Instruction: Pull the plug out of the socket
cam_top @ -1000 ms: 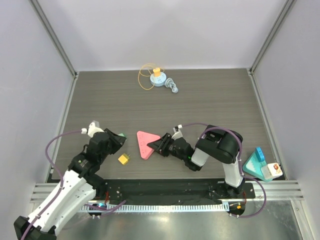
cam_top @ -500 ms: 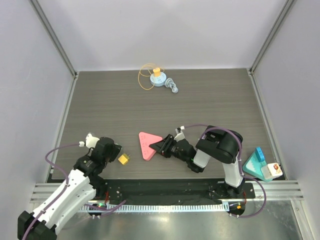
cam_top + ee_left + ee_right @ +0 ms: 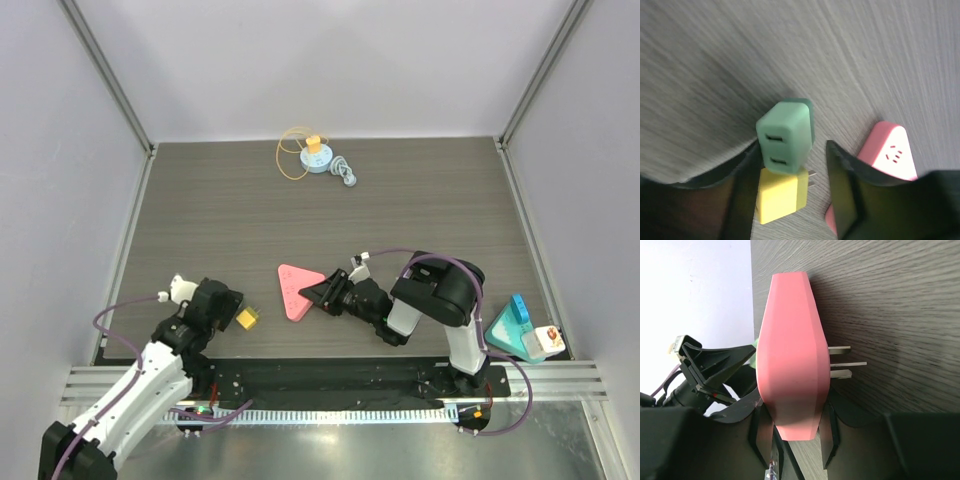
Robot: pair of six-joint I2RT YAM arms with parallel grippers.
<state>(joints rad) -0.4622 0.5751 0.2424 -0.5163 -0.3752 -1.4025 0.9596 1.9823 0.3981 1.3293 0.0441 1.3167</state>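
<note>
- R gripper is clamped on the pink socket, holding it just above the table near the front edge. R wrist cam shows a finger on each flank of the pink body, w/ three metal pins sticking out of one face.
- L gripper has its fingers apart, wider than the green block between them. One finger touches the block, the other has a gap, so no grip.
- Yellow plug lies on the table btwn L gripper and pink socket, apart from the socket. Its prongs are bare.
- Yellow vs green: right against each other in L wrist cam; can't tell if touching.
- Progress: the pull looks done, since the plug is out. Prob. left: let go of the socket and back both arms off.
</note>
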